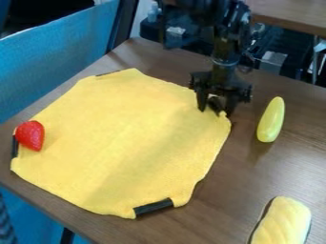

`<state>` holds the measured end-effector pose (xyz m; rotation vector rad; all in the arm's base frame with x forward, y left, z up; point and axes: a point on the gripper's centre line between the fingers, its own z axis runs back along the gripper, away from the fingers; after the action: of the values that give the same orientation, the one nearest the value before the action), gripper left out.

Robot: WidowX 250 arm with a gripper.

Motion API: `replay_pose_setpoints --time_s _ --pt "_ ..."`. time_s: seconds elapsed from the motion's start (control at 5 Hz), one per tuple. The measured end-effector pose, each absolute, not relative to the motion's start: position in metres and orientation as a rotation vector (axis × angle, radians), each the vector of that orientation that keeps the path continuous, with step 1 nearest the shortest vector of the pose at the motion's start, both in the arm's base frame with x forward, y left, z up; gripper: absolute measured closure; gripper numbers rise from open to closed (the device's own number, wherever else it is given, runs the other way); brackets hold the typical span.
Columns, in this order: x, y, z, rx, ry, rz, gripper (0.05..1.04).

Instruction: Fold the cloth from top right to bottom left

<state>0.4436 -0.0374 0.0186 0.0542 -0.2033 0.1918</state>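
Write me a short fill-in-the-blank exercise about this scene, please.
1. The colour of the cloth is ____.
2. In the picture, the gripper is at the cloth's upper ____ corner.
3. Of the strawberry and the long yellow-green object, the one resting on the cloth is the ____.
4. The strip at the cloth's lower edge is coloured ____.

Missing words: yellow; right; strawberry; black.

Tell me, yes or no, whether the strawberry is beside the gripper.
No, the strawberry sits at the left edge of the cloth, while the gripper is at its upper right.
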Motion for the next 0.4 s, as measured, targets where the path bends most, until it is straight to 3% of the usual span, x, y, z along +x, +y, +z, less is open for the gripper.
replay_pose_setpoints --time_s 0.2,0.4 --pt "0.4389 -0.0366 0.0146 0.060 -0.185 0.142 0.692" --pt "0.4323 -0.0370 0.0171 0.036 -0.162 0.091 0.903"
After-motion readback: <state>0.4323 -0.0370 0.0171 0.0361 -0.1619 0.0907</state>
